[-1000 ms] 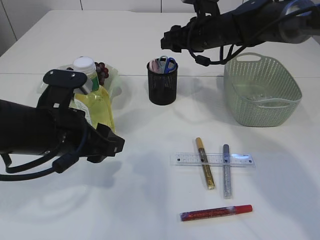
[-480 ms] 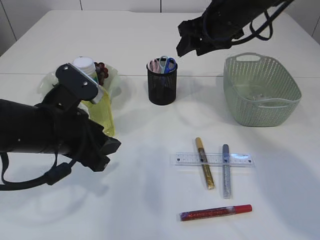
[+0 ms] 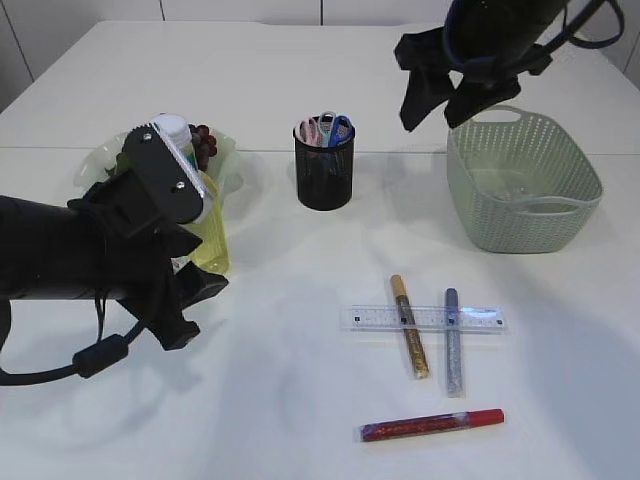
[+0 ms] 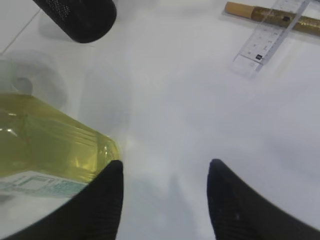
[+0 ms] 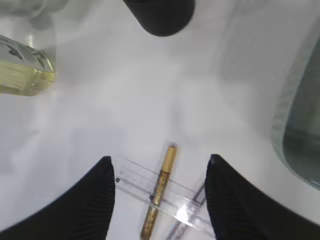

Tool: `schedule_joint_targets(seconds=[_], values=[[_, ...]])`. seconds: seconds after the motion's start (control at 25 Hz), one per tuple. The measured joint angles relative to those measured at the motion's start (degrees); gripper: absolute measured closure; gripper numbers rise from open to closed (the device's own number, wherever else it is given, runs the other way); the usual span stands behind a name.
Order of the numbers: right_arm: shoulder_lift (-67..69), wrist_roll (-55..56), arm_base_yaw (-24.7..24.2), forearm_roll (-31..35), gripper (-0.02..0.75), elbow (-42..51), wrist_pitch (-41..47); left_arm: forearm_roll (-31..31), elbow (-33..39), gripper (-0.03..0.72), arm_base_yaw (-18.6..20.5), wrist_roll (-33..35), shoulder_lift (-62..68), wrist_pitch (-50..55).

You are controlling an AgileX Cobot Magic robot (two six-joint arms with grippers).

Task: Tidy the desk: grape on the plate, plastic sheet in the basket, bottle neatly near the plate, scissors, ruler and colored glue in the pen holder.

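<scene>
Swinging right since the earlier frame, the right end effector (image 3: pixel 432 95) now hangs wide and empty beside the basket (image 3: pixel 524 181). Left end effector (image 4: pixel 162 197), wide and empty, sits beside the bottle (image 3: pixel 200 215) near the tabletop's left edge.

My left arm lies low across the left side of the exterior view, its wrist rolled so the flat mounting plate faces up, and my left gripper (image 4: pixel 162 200) points down and to the right with its two ribbed black fingers (image 4: pixel 107 200) spread apart and nothing between them. My right arm reaches in from the upper right, held high, with the wrist bent so that my right gripper (image 5: pixel 160 197) points steeply downward. Its jaws too stand well apart and hold nothing, both dark fingers (image 5: pixel 97 200) showing at the bottom of the right wrist view.
</scene>
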Motion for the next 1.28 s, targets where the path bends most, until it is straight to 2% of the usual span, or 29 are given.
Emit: schedule_joint_targets(seconds=[0.16,0.32,0.6,0.92,1.28], values=[[-2.68,1.69,0.00,-4.73,0.281,0.00,4.14,0.00,0.00,0.292,0.00,4.55,0.00,2.49],[-5.31,2.02,0.00,-6.75,0.281,0.75,5.13,-0.11,0.00,0.293,0.00,11.04,0.00,6.48],[-10.58,2.10,0.00,-7.49,0.281,8.25,5.49,-0.44,0.00,0.328,0.00,17.51,0.00,14.15],[-15.22,2.10,0.00,-7.49,0.281,17.57,5.57,-0.78,0.00,0.374,0.00,23.33,0.00,16.44],[-17.29,2.10,0.00,-7.37,0.281,19.31,5.57,-0.88,0.00,0.421,0.00,33.62,4.11,21.14]])
